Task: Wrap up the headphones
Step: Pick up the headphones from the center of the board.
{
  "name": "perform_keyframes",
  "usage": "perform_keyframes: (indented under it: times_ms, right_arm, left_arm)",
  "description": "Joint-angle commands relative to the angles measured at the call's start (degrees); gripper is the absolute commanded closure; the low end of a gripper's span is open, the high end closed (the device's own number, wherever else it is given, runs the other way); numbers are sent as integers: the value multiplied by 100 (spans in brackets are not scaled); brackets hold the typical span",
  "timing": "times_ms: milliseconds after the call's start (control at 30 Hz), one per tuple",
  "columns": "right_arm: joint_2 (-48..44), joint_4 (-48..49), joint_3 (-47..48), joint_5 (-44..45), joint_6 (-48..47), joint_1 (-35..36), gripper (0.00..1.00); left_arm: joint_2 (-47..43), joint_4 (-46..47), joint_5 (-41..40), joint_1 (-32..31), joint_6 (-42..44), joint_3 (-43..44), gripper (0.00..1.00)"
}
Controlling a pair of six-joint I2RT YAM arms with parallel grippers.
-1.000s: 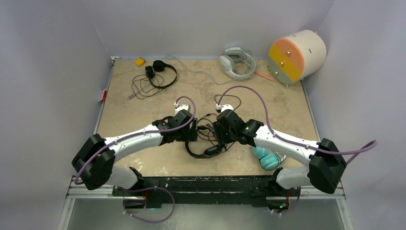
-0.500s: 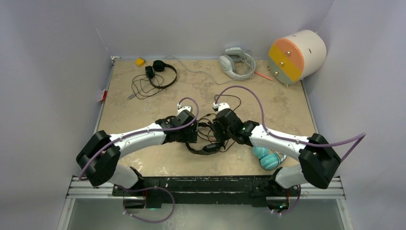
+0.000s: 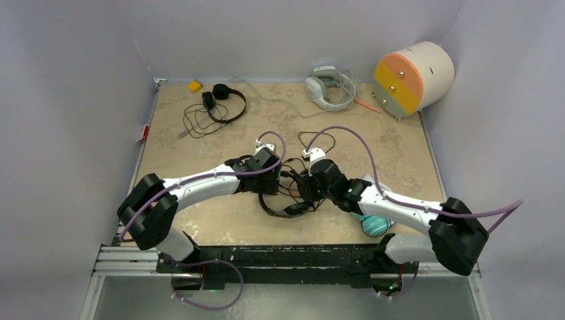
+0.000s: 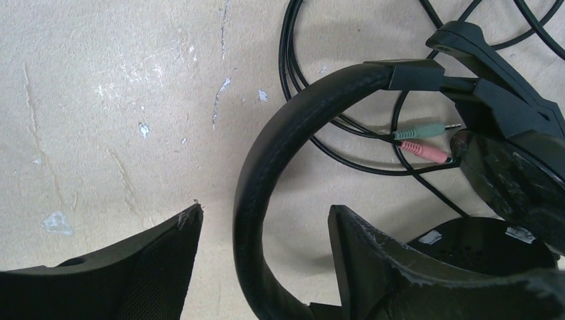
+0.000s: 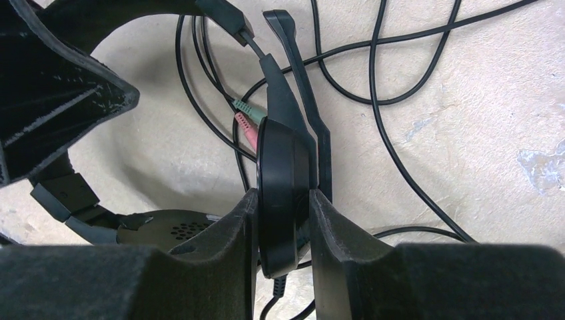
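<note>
A black headset (image 3: 283, 212) with a boom microphone lies between my two grippers at the table's middle. Its cord (image 3: 313, 137) loops behind it. My left gripper (image 3: 272, 193) is open. Its fingers straddle the padded headband (image 4: 256, 193) without closing on it, so my left gripper (image 4: 265, 209) holds nothing. My right gripper (image 5: 282, 197) is shut on the headset's upright ear cup (image 5: 283, 180), and shows in the top view (image 3: 309, 196) just right of the left gripper. The green and pink plugs (image 4: 426, 140) lie inside the band's arc. The teal headphones (image 3: 373, 223) lie partly under my right arm.
A second black pair (image 3: 225, 101) with a loose cord sits at the back left beside a small yellow block (image 3: 194, 85). A grey-white pair (image 3: 328, 87) lies at the back. An orange and cream drum (image 3: 413, 77) stands at the back right corner.
My left gripper has moved a little to the right, toward the headset band. My right forearm has swung lower toward the near edge. The headset has shifted slightly.
</note>
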Motion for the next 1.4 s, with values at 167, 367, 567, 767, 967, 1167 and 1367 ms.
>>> perform_keyframes:
  times_ms: [167, 367, 567, 767, 967, 1167, 1367]
  right_arm:
    - [-222, 187, -98, -263, -210, 21, 77]
    - [-245, 362, -104, -346, -242, 20, 77]
    - [-468, 440, -158, -431, -245, 20, 77]
    - [-869, 434, -257, -446, -252, 20, 70]
    - [-1827, -87, -60, -260, 20, 20, 31]
    - [-2861, -525, 148, -65, 133, 20, 17]
    - [-3182, -578, 371, 4, -250, 21, 18]
  left_arm:
    - [110, -150, -54, -30, 337, 322, 50]
    - [429, -255, -242, -27, 341, 447, 56]
    - [663, -247, -301, -26, 329, 466, 65]
    - [527, -746, -916, -29, 33, 605, 100]
    - [-818, -1335, -1435, -28, -8, 814, 100]
    - [-1277, -2273, -1541, 282, 153, 1401, 100]
    - [-2156, -2350, -255, 1562, 843, 1818, 100]
